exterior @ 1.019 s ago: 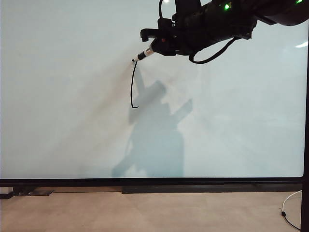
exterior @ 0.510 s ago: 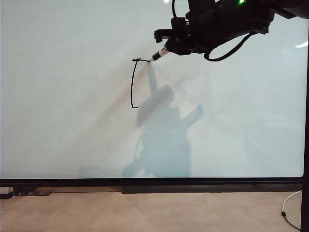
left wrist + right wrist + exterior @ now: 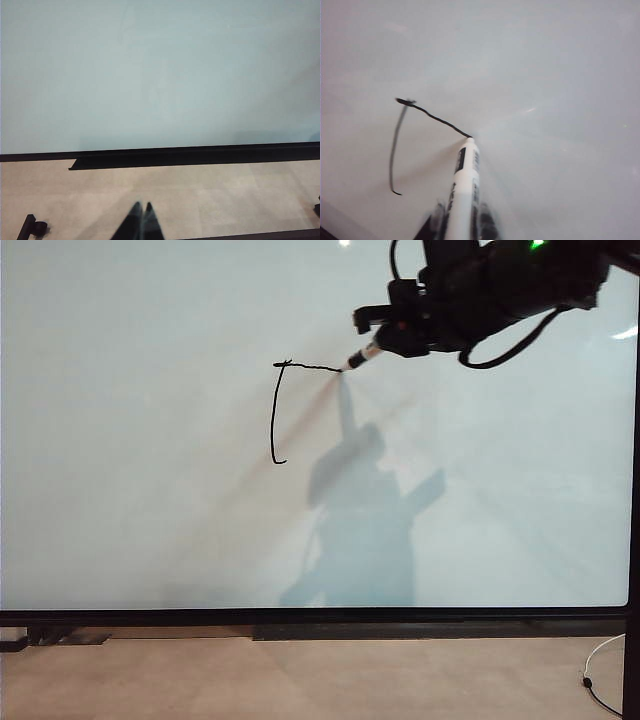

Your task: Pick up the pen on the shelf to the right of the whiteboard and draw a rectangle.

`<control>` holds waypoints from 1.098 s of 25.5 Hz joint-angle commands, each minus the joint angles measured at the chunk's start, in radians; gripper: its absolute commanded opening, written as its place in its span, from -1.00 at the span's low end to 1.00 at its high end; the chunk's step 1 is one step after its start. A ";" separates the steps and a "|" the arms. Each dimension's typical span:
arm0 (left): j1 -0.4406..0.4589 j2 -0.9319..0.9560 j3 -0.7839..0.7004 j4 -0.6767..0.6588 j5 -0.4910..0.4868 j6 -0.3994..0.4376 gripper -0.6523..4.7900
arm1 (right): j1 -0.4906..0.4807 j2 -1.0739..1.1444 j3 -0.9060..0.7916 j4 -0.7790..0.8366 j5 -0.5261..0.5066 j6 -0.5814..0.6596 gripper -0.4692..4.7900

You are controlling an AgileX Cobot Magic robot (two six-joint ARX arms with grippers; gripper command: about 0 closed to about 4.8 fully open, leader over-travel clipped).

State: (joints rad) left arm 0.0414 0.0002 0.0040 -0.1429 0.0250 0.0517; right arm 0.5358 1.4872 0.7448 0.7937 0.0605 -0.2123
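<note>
The whiteboard (image 3: 150, 490) fills most of the exterior view. On it is a thin black line (image 3: 274, 415): one upright stroke and a short stroke running right from its top. My right gripper (image 3: 385, 340) is high on the right, shut on the pen (image 3: 362, 357), whose black tip touches the board at the end of the top stroke. In the right wrist view the pen (image 3: 465, 190) has a white barrel with black print, clamped between my dark fingers (image 3: 487, 225), its tip on the line (image 3: 435, 117). My left gripper (image 3: 142, 206) is shut, empty, over the beige floor.
The whiteboard's black bottom frame (image 3: 320, 617) runs across the exterior view with a dark ledge (image 3: 165, 161) below it. Beige floor (image 3: 300, 680) lies in front. A white cable (image 3: 600, 670) curls at the lower right. The arm's shadow (image 3: 360, 520) falls on the board.
My right gripper has moved to the right with the pen on the board, drawing the top stroke from the upright stroke's upper end. The left gripper has not moved.
</note>
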 commanded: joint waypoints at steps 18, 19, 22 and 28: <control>0.000 0.000 0.003 0.009 0.002 0.000 -0.78 | -0.040 -0.122 -0.086 0.000 0.014 -0.024 -0.84; 0.000 0.000 0.003 0.009 0.001 0.000 -0.78 | -0.023 -0.136 -0.097 -0.001 0.016 -0.024 -0.84; 0.000 0.000 0.003 0.010 0.001 0.000 -0.78 | 0.047 -0.174 -0.123 -0.035 0.058 -0.026 -0.84; 0.000 0.000 0.003 0.009 -0.002 0.000 -0.78 | 0.147 -0.138 -0.126 -0.054 0.063 0.017 -0.85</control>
State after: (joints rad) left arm 0.0410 0.0002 0.0040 -0.1429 0.0235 0.0517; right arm 0.6567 1.3304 0.6197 0.7139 0.1188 -0.2188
